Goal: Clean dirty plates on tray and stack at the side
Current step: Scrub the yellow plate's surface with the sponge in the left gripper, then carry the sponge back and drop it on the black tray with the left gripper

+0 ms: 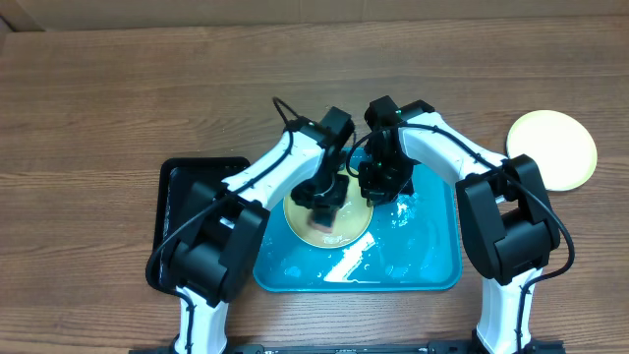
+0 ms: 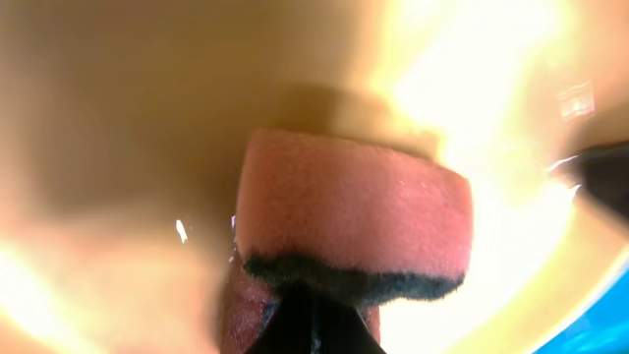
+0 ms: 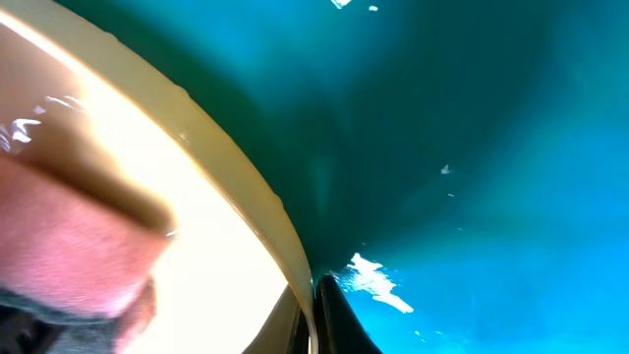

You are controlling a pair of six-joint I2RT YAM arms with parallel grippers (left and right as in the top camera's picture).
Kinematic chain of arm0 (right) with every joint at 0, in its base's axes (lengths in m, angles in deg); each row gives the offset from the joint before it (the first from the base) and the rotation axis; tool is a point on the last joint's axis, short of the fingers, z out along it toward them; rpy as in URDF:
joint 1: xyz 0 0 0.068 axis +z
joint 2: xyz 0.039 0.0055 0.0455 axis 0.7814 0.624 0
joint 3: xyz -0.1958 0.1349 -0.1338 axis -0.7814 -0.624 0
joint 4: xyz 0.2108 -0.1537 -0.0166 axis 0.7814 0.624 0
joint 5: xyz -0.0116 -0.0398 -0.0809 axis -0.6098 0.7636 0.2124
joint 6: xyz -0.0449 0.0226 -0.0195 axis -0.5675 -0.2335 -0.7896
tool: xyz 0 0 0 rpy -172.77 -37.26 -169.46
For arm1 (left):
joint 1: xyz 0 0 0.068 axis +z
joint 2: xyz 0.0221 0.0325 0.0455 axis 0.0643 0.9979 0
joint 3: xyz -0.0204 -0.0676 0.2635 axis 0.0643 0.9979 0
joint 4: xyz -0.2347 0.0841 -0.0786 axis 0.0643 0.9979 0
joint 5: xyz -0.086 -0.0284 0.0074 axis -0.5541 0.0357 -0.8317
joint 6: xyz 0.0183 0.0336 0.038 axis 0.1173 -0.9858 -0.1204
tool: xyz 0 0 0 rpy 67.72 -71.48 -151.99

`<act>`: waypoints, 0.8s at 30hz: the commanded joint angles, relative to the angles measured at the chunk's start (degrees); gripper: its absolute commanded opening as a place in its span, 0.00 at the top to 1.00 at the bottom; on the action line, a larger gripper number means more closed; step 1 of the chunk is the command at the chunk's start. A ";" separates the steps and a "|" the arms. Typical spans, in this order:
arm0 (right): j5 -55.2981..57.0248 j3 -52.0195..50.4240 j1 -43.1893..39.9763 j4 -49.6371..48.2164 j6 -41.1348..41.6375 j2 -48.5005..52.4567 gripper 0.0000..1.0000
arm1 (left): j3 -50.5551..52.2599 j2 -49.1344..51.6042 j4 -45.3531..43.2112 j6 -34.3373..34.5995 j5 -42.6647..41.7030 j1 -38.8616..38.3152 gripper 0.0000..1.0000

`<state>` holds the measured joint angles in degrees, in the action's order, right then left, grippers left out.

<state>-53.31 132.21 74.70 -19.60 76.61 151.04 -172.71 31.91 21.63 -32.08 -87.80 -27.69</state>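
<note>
A pale yellow-green plate (image 1: 344, 224) lies in the wet cyan tray (image 1: 432, 265). My left gripper (image 1: 320, 209) is shut on a pink sponge with a dark scrub side (image 2: 354, 221) and presses it on the plate's face (image 2: 118, 118). My right gripper (image 1: 381, 185) is shut on the plate's right rim (image 3: 251, 187), one finger on each side of it, over the tray floor (image 3: 472, 147). A second pale plate (image 1: 552, 147) lies on the table at the right. No third plate shows.
A smaller black tray (image 1: 182, 192) sits left of the cyan tray, partly under my left arm. Water pools on the cyan tray floor (image 1: 393, 258). The wooden table (image 1: 118, 88) stretches behind both trays.
</note>
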 commanded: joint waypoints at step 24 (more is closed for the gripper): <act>2.14 -0.24 -0.22 -0.74 0.70 0.11 0.96 | -17.38 2.51 12.44 7.74 15.82 2.54 0.96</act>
<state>-54.08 132.21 74.79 -20.58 76.89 151.04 -186.48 34.16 32.30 -25.15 -73.59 -24.83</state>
